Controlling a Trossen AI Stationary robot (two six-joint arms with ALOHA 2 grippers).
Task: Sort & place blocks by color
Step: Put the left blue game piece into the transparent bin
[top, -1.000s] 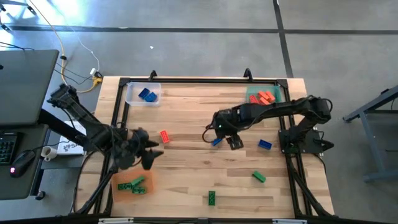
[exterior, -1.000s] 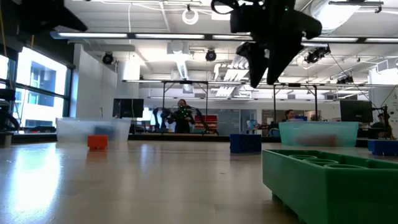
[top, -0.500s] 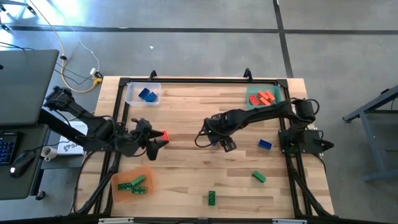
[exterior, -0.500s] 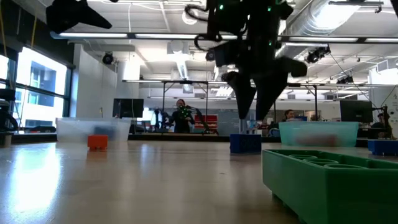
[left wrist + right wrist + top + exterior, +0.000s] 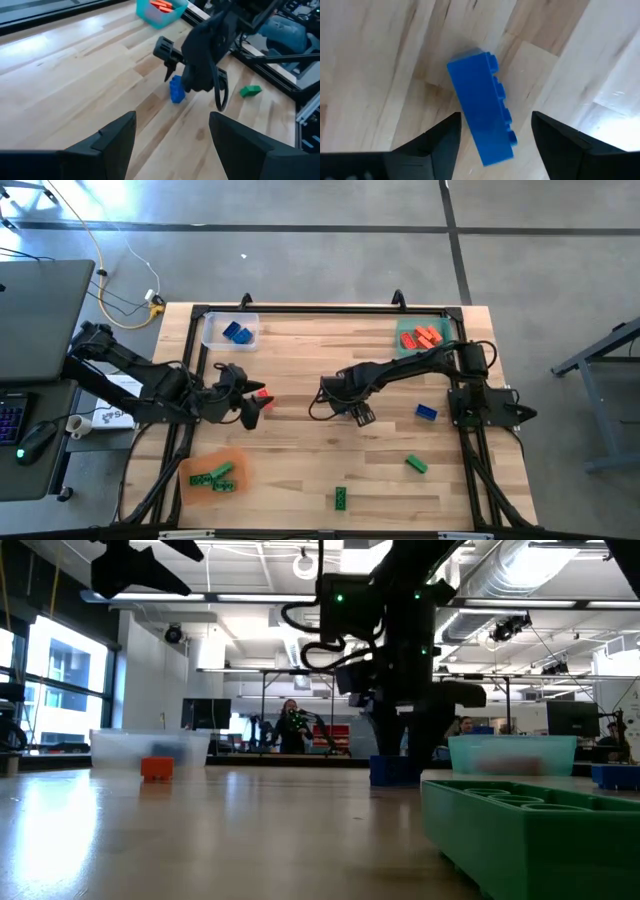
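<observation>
Right wrist view | I've got right gripper [image 5: 492,137] spread, straddling blue block [image 5: 480,112] | long axis runs between fingers | left gripper [image 5: 172,135] unclenched, empty, farther.

A: Any lettering, labels or numbers you can read here?

B: None. The paper [image 5: 112,416] lying at the table's left edge, in the high view, carries dark print, but it is too small to make out.

A: Anything on the bricks or trays?

B: No. The blue brick [image 5: 481,107] seen by the right wrist camera shows plain studs and bare faces, and the trays carry no marking that I can read.
</observation>
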